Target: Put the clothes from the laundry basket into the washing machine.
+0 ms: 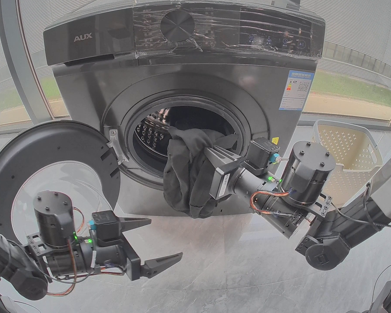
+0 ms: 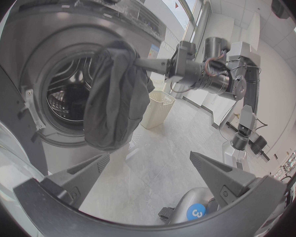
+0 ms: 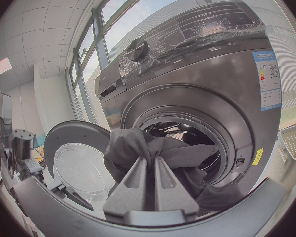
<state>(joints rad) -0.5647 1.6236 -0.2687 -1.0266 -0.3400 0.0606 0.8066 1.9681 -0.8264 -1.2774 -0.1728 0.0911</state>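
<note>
At the tips of the right end effector (image 1: pixel 207 151), clamped between its fingers, a dark garment (image 1: pixel 187 179) hangs mostly below them, draped over the lip of the washer (image 1: pixel 95 83) with part reaching into the drum (image 1: pixel 154 131) just beyond. The basket (image 1: pixel 356 129) stands behind, to its right. The left end effector (image 1: pixel 165 238), fingers apart, sits low to its left, before the open door (image 1: pixel 43 153).

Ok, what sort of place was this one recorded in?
Likely a laundry corner in a lab or office building, not a home: a front-loading washing machine with its door open, a laundry basket beside it on pale floor, tall windows behind and a panelled office-style ceiling.
</note>
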